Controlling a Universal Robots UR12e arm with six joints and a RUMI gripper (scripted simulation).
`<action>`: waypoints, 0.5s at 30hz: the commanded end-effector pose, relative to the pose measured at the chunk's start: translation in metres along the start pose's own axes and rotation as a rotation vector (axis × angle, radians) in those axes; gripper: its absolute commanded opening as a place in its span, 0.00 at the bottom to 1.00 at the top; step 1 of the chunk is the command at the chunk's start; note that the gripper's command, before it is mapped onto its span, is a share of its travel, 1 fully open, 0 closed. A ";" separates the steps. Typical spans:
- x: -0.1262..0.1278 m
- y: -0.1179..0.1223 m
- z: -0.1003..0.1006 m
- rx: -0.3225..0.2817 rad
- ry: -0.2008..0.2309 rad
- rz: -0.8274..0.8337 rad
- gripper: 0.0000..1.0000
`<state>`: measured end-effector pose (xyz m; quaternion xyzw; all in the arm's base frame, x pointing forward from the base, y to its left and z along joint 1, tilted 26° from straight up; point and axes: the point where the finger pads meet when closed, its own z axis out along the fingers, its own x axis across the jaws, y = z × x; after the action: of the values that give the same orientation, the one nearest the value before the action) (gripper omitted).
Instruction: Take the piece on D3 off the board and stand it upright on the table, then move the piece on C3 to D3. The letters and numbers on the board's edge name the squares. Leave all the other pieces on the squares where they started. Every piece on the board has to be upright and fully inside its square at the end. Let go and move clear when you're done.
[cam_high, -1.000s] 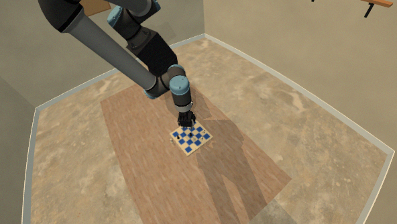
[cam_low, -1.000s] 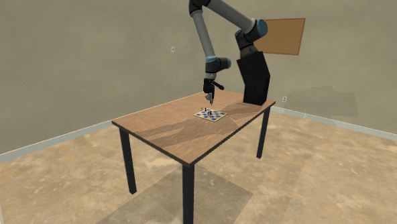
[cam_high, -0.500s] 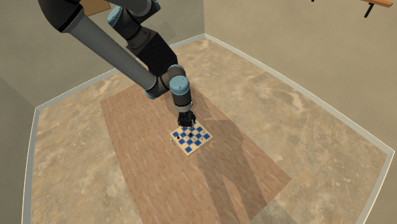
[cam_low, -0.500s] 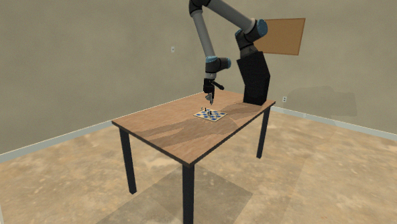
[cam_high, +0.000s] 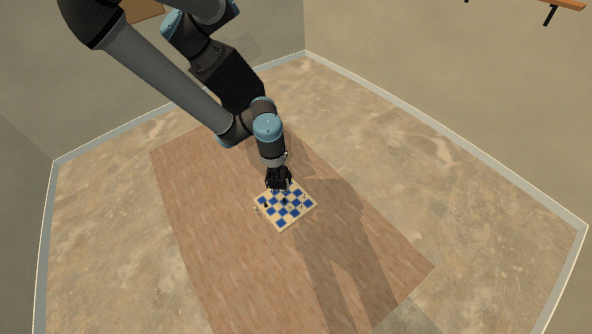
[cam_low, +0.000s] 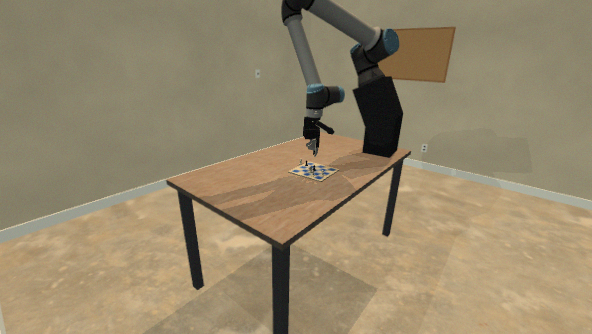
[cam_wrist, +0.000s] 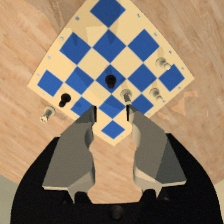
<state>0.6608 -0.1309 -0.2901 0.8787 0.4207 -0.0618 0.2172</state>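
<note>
The blue and cream board (cam_high: 280, 229) (cam_low: 320, 179) (cam_wrist: 35, 85) lies on the table. A black piece (cam_wrist: 110, 81) (cam_high: 284, 200) stands on a blue square near its middle. Another black piece (cam_wrist: 64, 100) (cam_high: 265, 204) is near the left edge in the wrist view. White pieces on cream squares are one (cam_wrist: 126, 96) beside the middle black piece and two (cam_wrist: 157, 94) (cam_wrist: 163, 63) farther right. Another white piece (cam_wrist: 47, 114) (cam_high: 255, 210) (cam_low: 301, 161) stands on the table. Square labels are too small to read. My gripper (cam_wrist: 111, 106) (cam_low: 315, 154) is partly open and empty, above the board.
The wooden table (cam_high: 210, 225) (cam_low: 240, 180) extends around the board. The off-board white piece is close to the board's edge and the nearby black piece. The arm casts shadows across the table.
</note>
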 end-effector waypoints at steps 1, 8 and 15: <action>0.000 0.000 0.002 -0.001 0.000 0.000 0.20; 0.000 0.000 0.010 -0.001 0.000 0.000 0.20; 0.000 0.000 0.017 -0.001 0.000 0.000 0.20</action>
<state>0.6617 -0.1362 -0.3012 0.8787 0.4206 -0.0619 0.2172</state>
